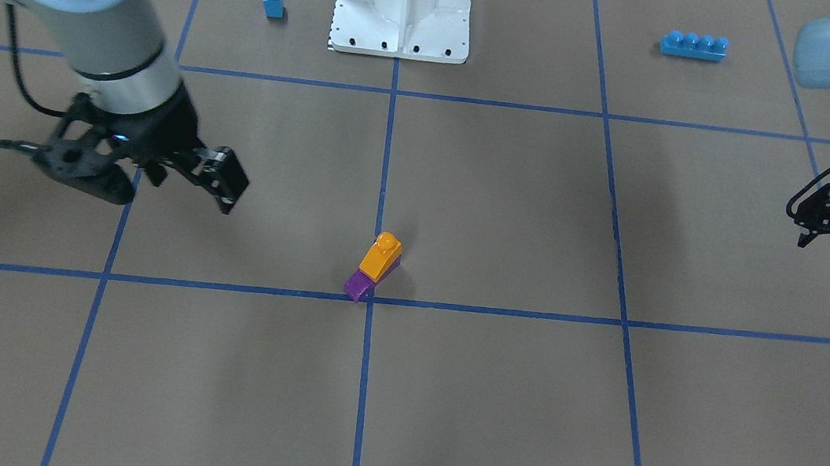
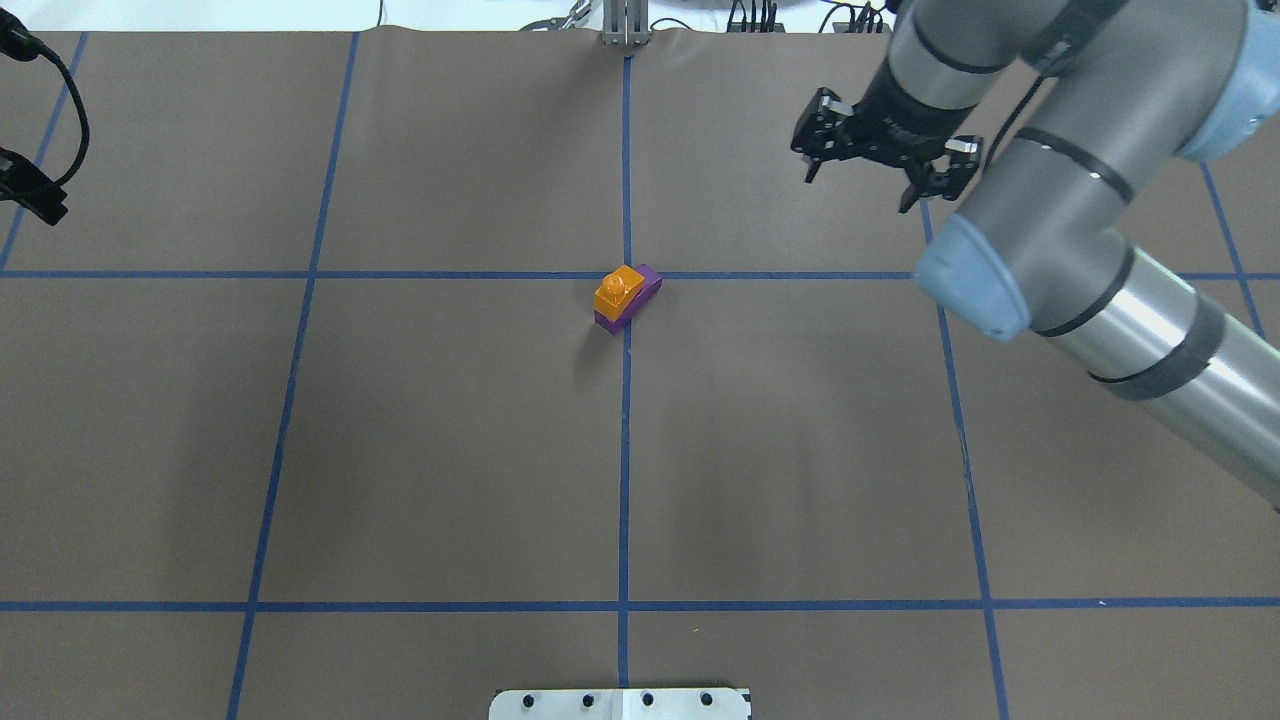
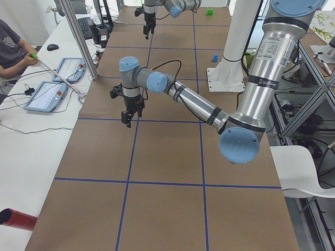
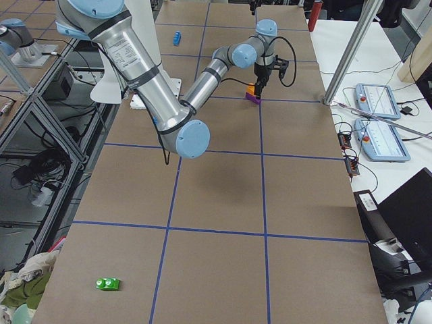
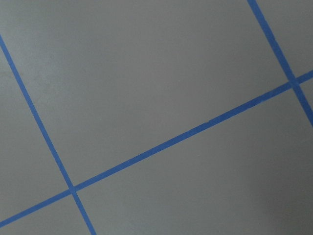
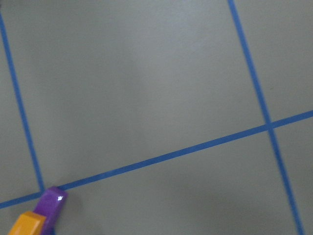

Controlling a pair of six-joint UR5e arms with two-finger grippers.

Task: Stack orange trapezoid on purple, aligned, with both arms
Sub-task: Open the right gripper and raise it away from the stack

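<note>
The orange trapezoid [image 1: 383, 254] sits on top of the purple brick [image 1: 357, 284] near the table's middle, at a crossing of blue tape lines. Nothing holds them. Part of the purple brick shows beyond the orange one at one end. The stack also shows in the overhead view [image 2: 618, 291] and at the right wrist view's lower left corner [image 6: 51, 203]. My right gripper [image 2: 862, 178] is open and empty, raised and well off to the side of the stack. My left gripper [image 1: 817, 217] is open and empty, far from the stack at the table's other side.
A small blue single-stud brick [image 1: 273, 0] and a long blue four-stud brick [image 1: 693, 45] stand near the white base mount [image 1: 402, 18]. A green brick [image 4: 107, 283] lies far off at the table's right end. Operators' desks with tablets run along the far edge.
</note>
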